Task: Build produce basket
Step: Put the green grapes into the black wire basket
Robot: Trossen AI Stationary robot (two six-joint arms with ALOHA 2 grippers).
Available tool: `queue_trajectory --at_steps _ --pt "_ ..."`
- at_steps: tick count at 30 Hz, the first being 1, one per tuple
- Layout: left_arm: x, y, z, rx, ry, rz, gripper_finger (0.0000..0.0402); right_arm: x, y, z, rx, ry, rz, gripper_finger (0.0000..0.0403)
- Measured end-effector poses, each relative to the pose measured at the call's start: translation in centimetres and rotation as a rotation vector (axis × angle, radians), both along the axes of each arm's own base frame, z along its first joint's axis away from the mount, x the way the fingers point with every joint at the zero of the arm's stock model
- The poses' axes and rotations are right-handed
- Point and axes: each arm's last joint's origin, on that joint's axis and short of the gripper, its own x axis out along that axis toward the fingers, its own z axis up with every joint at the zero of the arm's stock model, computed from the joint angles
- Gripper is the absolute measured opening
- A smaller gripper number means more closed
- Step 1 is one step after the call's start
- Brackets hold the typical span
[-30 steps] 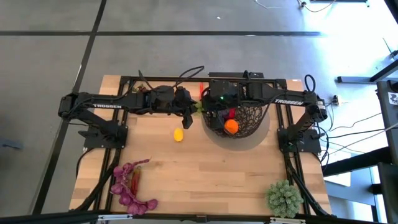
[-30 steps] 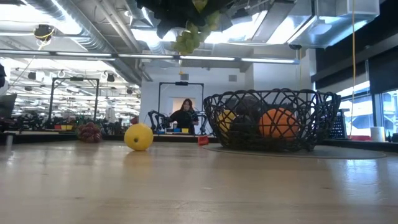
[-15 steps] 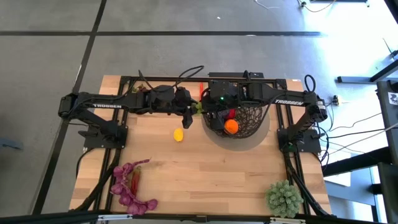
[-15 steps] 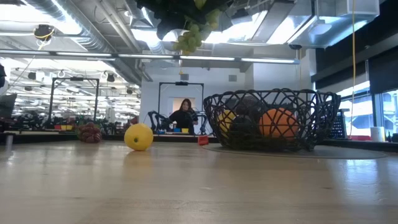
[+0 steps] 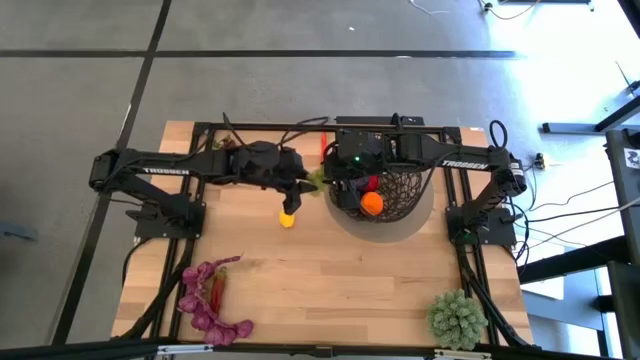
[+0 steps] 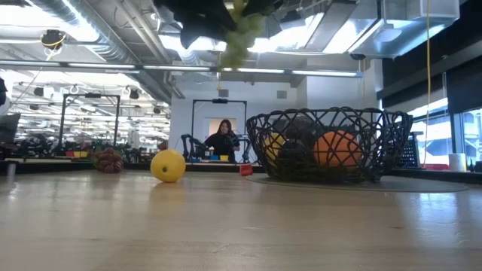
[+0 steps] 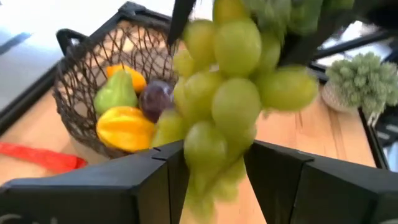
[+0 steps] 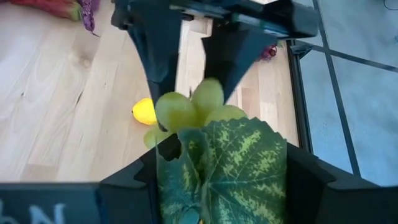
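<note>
Above the back half of the table point(image 5: 330, 280), the left gripper point(image 7: 214, 155) reaches in from the left edge around a bunch of green grapes point(image 7: 230, 93). Whether it grips the bunch or merely stands around it, we cannot tell. From the right, the right gripper point(image 8: 217, 168) is clamped on the leafy end of the same bunch, just beside the near rim of the basket point(image 5: 415, 205).

We judge the risk to lie in this shared hold. The grapes hang over bare wood, not over the basket, so a weak grip on the leaf could drop them onto the table. If both arms pull, the stem could tear. The loose bunch may also snag on the wire rim when carried across.

A string of purple onions point(image 5: 205, 300) with a red chilli point(image 5: 217, 290) lies near the front left corner. A lemon point(image 5: 287, 217) sits under the left gripper, well clear of the path. The basket holds an orange point(image 5: 372, 203) among other fruit. A spiky green plant ball point(image 5: 458, 318) stands at the front right corner.
</note>
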Motion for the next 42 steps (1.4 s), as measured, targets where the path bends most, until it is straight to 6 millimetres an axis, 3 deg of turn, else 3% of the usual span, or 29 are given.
queue_trajectory --at_steps 4,7,19,27,36,42 --pt "-0.3 -0.8 -0.1 -0.002 0.032 -0.025 0.0136 0.0 0.0 0.0 -0.002 0.001 -0.001 0.0204" --pt "-0.4 -1.3 -0.1 -0.003 0.041 -0.043 0.0136 0.0 0.0 0.0 -0.003 0.001 -0.001 0.0179" --pt "-0.3 -2.7 -0.2 -0.003 0.047 -0.094 0.0134 -0.1 0.1 -0.1 0.017 0.017 0.029 0.0009" --pt "-0.9 -3.0 -0.9 -0.011 0.137 -0.103 0.0134 -0.1 -0.1 -0.1 0.079 0.007 -0.007 0.0035" --pt "-3.9 -3.0 -0.7 -0.081 0.279 -0.057 0.0134 0.1 -0.3 -0.2 0.161 -0.013 -0.069 0.0032" --pt "-5.7 -3.8 -1.8 -0.125 0.475 -0.053 0.0134 0.6 -0.1 -0.3 0.249 -0.040 -0.096 0.0031"
